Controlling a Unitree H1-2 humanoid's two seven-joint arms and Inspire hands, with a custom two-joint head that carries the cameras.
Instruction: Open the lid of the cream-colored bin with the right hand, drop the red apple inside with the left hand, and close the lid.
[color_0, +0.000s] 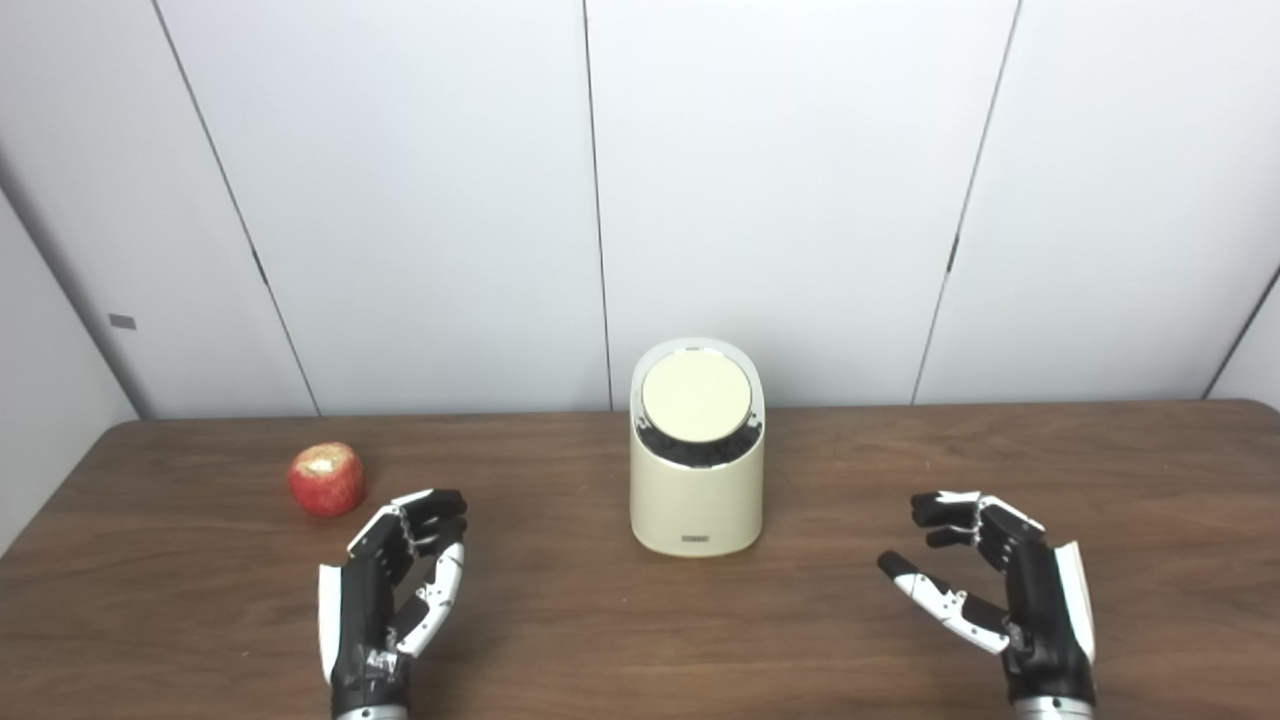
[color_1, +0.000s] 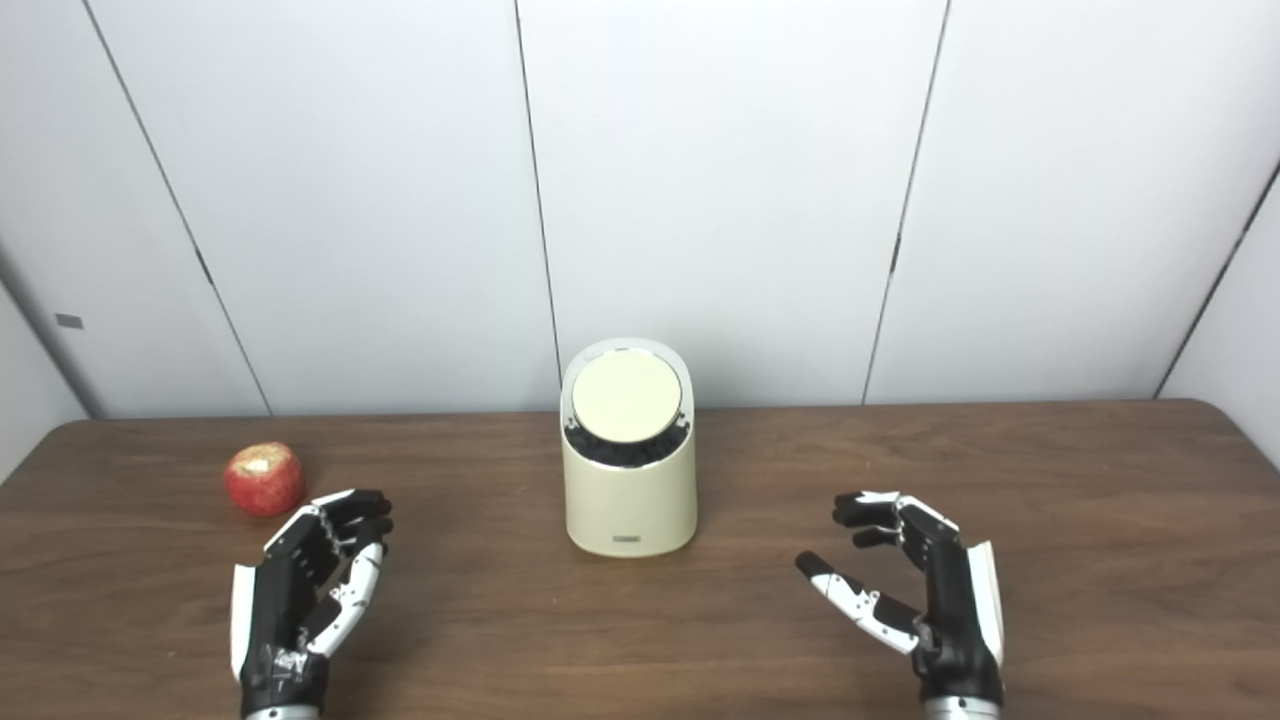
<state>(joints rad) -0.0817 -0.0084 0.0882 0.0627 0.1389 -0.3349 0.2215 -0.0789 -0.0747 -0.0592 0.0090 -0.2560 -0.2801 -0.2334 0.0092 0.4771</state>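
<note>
A cream-colored bin (color_0: 697, 490) stands upright at the middle of the brown table, its round lid (color_0: 696, 396) down and tilted toward me. A red apple (color_0: 326, 479) with a pale top sits on the table to the bin's left. My left hand (color_0: 390, 590) hovers low just in front and to the right of the apple, open with fingers loosely curled and nothing in it. My right hand (color_0: 1000, 585) is open too, well to the right of the bin and apart from it, thumb stretched toward the bin.
The wooden table (color_0: 640, 640) reaches a white panelled wall (color_0: 600, 200) behind the bin. Its rounded corners show at far left and far right.
</note>
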